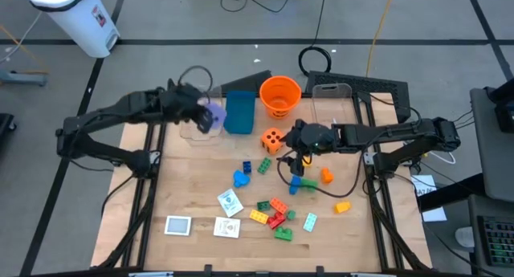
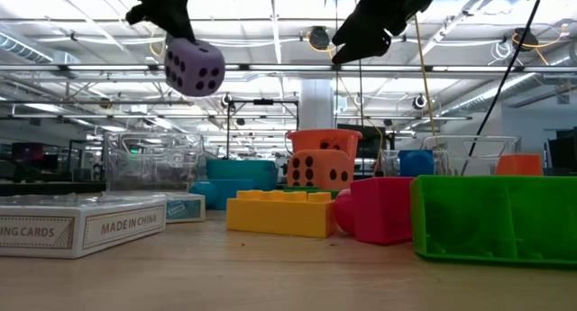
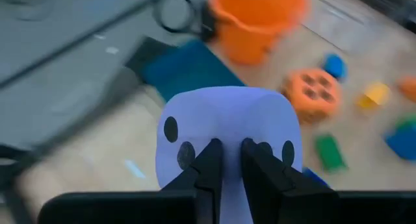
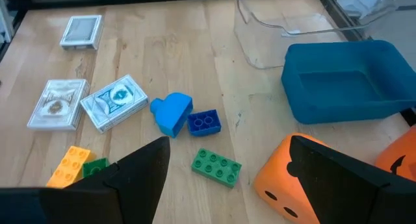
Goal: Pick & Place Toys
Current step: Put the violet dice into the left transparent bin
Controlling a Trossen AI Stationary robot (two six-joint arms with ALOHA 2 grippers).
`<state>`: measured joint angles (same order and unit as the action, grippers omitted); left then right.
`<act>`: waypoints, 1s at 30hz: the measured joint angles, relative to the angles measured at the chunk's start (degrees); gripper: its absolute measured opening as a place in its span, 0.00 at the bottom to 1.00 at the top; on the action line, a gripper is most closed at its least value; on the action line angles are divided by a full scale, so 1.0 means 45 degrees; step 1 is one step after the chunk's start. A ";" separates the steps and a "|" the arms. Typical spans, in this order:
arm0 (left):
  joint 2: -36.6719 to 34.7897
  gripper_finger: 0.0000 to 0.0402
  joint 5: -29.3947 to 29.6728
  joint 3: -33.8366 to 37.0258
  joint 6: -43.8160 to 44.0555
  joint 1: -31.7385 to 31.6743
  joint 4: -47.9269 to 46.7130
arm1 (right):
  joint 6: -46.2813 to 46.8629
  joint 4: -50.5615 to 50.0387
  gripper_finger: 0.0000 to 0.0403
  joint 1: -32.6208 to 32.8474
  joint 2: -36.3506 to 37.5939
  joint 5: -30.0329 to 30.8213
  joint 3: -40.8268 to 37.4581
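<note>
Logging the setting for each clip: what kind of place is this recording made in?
Probably a robotics lab in a large open industrial hall: the low view shows high ceiling trusses with strip lights, and the wooden worktable stands on a grey floor amid loose black cables.

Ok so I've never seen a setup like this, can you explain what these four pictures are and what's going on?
It's a two-armed robot at a wooden table. One picture looks straight down, one looks level across the tabletop, and two come from cameras on the wrists. The left gripper is shut on a purple die, held up in the air near a clear bin and a teal box. The right gripper hangs open over the toys. Lying there: an orange die, coloured bricks, card packs and an orange bucket.
</note>
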<state>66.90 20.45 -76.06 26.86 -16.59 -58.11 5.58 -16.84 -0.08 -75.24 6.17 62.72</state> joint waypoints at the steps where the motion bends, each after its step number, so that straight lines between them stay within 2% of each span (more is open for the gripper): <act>1: 0.0035 0.12 0.0084 -0.0037 0.0025 -0.0408 -0.0208 | 0.0086 0.0033 0.77 -0.0047 0.0000 0.0000 0.0000; 8: 0.0712 0.12 -0.0385 0.0307 -0.0125 -0.3021 -0.0592 | 0.0321 0.0442 0.77 -0.0243 0.0000 -0.0038 0.0000; 15: 0.2563 0.12 -0.0447 0.0308 -0.1397 -0.4665 -0.0393 | 0.0318 0.0463 0.77 -0.0249 0.0001 -0.0005 0.0000; 21: 0.4045 0.12 -0.0381 0.0298 -0.1669 -0.5575 -0.0097 | 0.0418 0.0452 0.77 -0.0253 0.0000 0.0000 0.0000; 30: 0.5701 0.12 0.0311 0.0293 -0.2048 -0.5738 0.0398 | 0.0507 0.0374 0.77 -0.0291 0.0000 0.0374 0.0000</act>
<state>92.56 21.85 -74.74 17.65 -42.41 -56.31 7.86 -15.16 -1.39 -75.24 7.86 62.72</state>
